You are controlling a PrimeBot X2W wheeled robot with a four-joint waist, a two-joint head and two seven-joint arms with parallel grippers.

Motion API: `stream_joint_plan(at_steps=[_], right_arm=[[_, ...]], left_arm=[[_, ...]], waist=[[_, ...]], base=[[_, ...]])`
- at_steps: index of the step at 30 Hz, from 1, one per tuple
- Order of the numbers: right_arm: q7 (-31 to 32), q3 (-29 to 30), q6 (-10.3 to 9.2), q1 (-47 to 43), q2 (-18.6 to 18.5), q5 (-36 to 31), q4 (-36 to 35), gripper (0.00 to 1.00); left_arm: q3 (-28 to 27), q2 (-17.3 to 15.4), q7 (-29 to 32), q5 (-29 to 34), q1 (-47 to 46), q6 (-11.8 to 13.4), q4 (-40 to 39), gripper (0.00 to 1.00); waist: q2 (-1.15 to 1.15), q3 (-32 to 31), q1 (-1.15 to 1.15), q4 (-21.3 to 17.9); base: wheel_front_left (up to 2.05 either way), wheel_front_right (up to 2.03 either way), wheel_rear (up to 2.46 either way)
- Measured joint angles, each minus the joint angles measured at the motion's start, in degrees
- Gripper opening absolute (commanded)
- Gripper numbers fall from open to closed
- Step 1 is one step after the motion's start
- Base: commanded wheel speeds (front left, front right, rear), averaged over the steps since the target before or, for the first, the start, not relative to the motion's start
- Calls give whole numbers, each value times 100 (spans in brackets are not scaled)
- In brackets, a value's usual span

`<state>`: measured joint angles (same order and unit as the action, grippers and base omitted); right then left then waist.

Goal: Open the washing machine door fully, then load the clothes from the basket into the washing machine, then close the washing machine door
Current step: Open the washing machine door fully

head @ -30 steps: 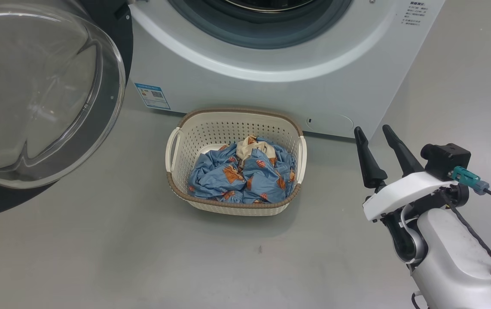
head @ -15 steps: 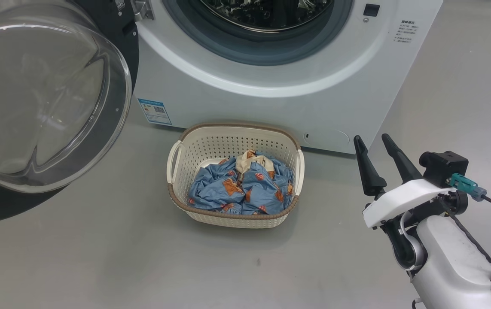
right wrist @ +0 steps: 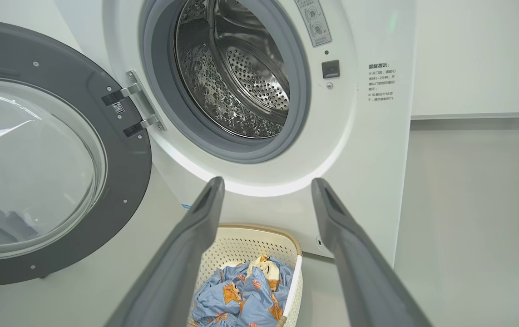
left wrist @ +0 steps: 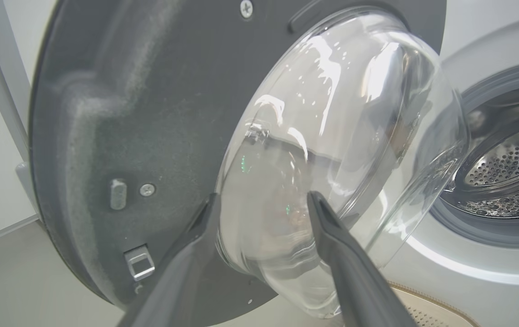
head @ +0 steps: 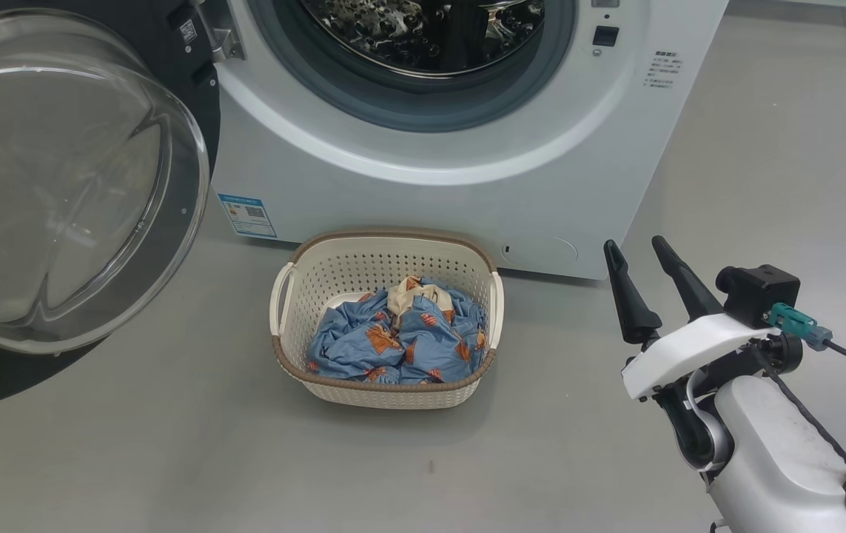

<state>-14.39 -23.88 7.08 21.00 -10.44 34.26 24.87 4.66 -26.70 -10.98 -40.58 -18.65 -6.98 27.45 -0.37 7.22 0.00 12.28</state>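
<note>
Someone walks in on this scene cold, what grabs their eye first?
The washing machine door stands wide open at the left, its clear glass bowl bulging. Right of it gapes the steel drum; on the floor below sits the basket of blue printed clothes.

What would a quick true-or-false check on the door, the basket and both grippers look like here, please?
1. The washing machine door stands open. True.
2. The basket is empty. False: the clothes lie in it.
3. The right gripper is shut on the basket's handle. False: it is open, off to one side of the basket.
4. The left gripper is open and points at the door's inner side. True.
</note>
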Motion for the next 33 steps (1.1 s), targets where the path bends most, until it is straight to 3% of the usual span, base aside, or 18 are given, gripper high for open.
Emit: stream_joint_plan(at_steps=[22, 33], right_arm=[[0, -48, 0, -88, -73, -1, -12, 100], [0, -21, 0, -111, -186, -8, -48, 100]], left_arm=[[-3, 502, -301, 110, 834, 9, -871, 100], [65, 784, -333, 533, 1206, 302, -1265, 100]], waist=[[0, -220, 0, -880], [0, -379, 0, -1303]], base=[[0, 0, 0], [0, 0, 0]])
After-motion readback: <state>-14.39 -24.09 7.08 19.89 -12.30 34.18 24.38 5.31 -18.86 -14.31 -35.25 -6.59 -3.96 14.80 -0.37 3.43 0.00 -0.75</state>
